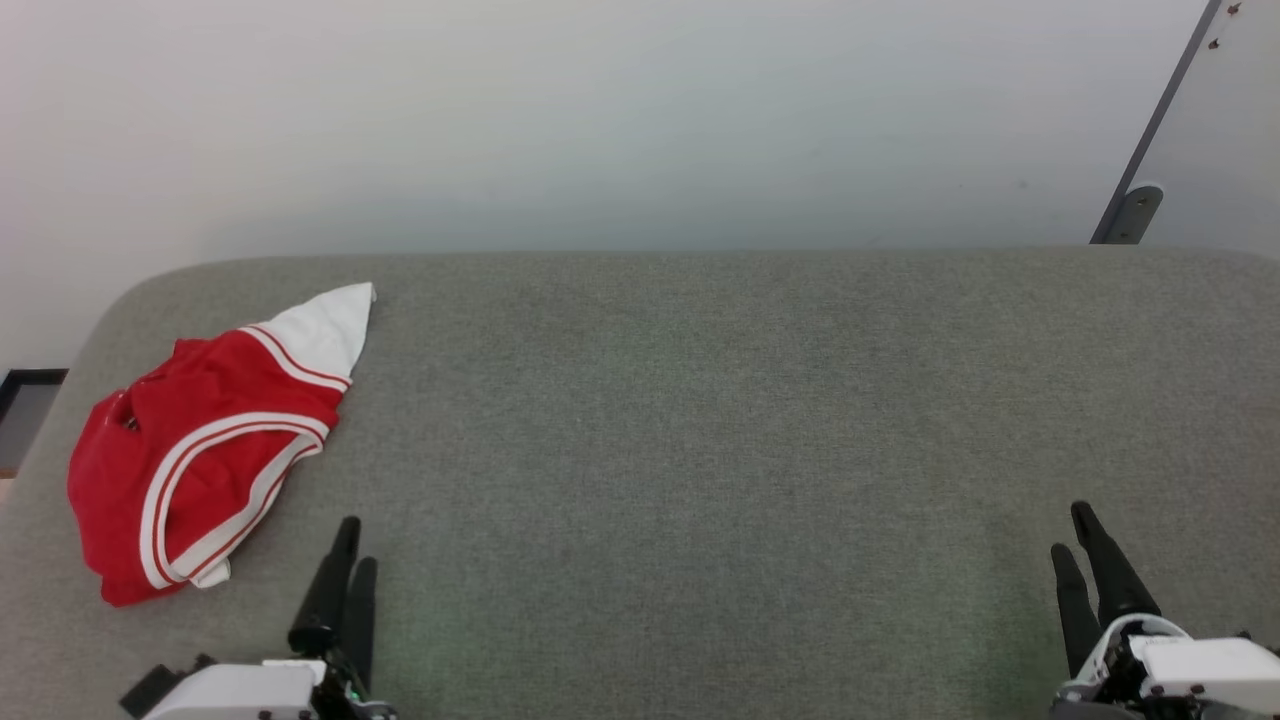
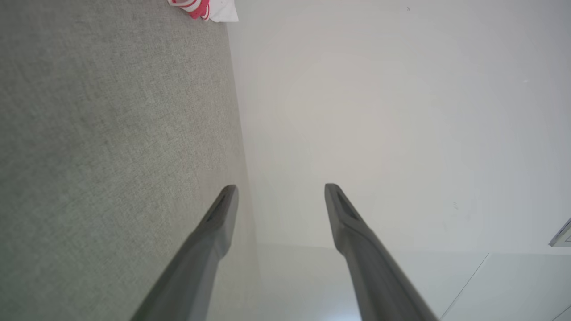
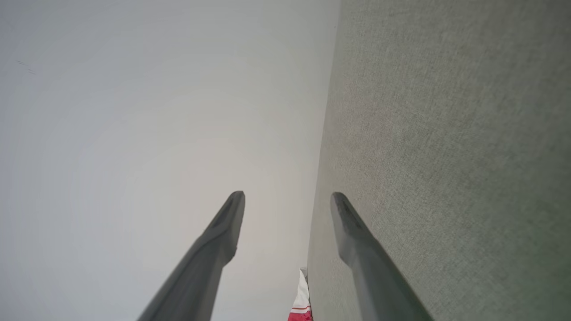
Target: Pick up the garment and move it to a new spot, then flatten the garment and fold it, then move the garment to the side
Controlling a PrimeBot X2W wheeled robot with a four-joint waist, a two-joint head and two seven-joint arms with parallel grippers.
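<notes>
The garment [image 1: 195, 445] lies crumpled at the far left of the grey table [image 1: 700, 400]: red cloth with white-and-red striped trim and a white sleeve pointing toward the back. A corner of the garment [image 2: 203, 9] shows at the top of the left wrist view, and a strip of the garment [image 3: 302, 303] at the bottom of the right wrist view. My left gripper [image 1: 355, 540] hovers just right of the garment's near end, open and empty. My right gripper [image 1: 1070, 530] sits at the lower right, far from the garment, open and empty. Both sets of fingers are spread in the wrist views.
A pale wall [image 1: 640, 120] rises behind the table's rounded back edge. A dark metal bracket [image 1: 1135, 210] leans at the upper right. The table's left edge falls away beside the garment, with a dark frame [image 1: 25, 400] below it.
</notes>
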